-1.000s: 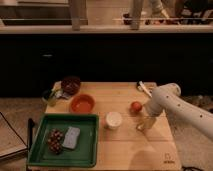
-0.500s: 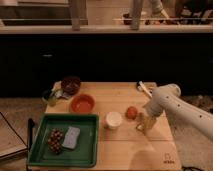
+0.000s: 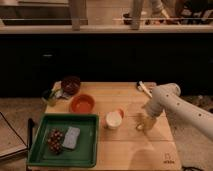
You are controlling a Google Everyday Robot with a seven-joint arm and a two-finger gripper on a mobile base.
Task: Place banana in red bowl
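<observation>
Camera view: gripper (image 3: 145, 121) low at the tabletop (image 3: 131, 150), right against banana (image 3: 139, 127), likely for a grasp; spread or pinching, cannot tell. Red bowl (image 3: 82, 103) well apart from it, beyond white cup (image 3: 114, 120), awaiting the fruit

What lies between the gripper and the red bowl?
In the camera view, the white cup and an orange-red fruit beside it lie between the red bowl and the gripper, low over the table's right.

No legible text, label or number found. One small dark printed mark (image 3: 168, 161) sits at the wooden table's (image 3: 125, 150) near right corner, unreadable. Gripper (image 3: 143, 123) low over the table, right of the white cup (image 3: 113, 120)
</observation>
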